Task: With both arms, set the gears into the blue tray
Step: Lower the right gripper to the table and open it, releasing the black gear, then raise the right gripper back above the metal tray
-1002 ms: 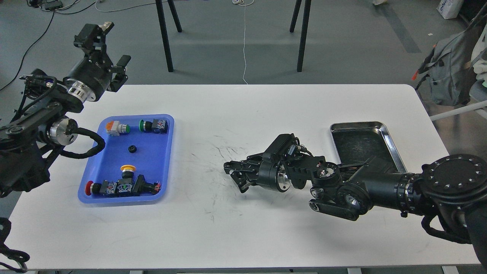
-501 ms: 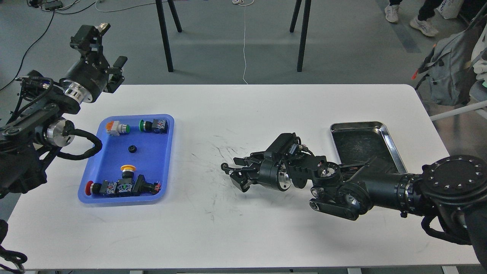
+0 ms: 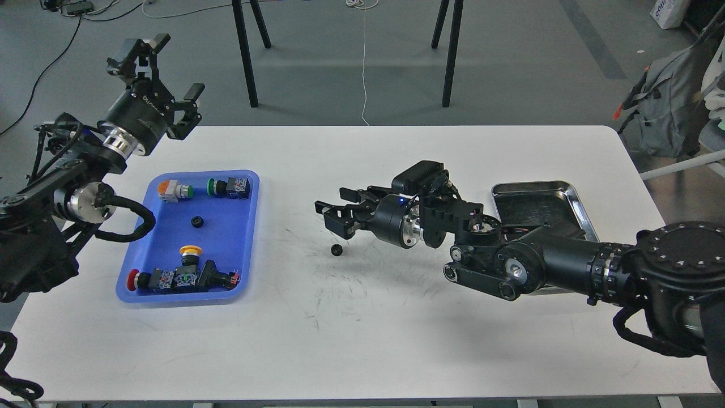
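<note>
My right gripper (image 3: pixel 331 215) lifted, jaws apart, empty; left gripper (image 3: pixel 164 73) spread too. Loose gear (image 3: pixel 336 249) on the table (image 3: pixel 362 340): probably light, rigid, slippery; pinch across the teeth.

A white counter (image 3: pixel 362 351) bears scuff marks near its middle. A shiny steel tray (image 3: pixel 572 195) with a dark inside lies toward its right end. Beyond the far edge, black chair legs (image 3: pixel 244 54) stand on grey floor, and a grey backpack (image 3: pixel 668 107) hangs at right.
</note>
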Controlling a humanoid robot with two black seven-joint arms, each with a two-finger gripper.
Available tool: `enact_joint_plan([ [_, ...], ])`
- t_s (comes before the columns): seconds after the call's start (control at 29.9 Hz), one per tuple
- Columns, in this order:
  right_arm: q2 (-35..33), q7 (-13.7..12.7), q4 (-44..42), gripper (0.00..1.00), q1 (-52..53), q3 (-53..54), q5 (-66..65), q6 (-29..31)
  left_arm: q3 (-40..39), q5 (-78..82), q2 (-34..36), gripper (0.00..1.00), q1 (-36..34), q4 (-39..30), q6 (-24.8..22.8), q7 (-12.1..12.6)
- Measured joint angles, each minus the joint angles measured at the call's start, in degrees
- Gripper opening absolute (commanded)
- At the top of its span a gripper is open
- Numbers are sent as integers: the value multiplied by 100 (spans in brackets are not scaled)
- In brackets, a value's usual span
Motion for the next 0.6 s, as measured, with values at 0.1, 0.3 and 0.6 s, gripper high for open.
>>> enact_joint_plan([
  [0.1, 0, -2, 33, 76, 209, 104, 694, 167, 28, 54, 12, 100, 2, -145, 23, 0],
  [0.3, -29, -9, 58, 88, 454, 509, 1339, 281, 95, 167, 27, 100, 5, -416, 23, 0],
  [0.6, -656, -75, 14, 93, 539, 1480, 3112, 800, 104, 437, 1, 100, 160, -877, 238, 0],
])
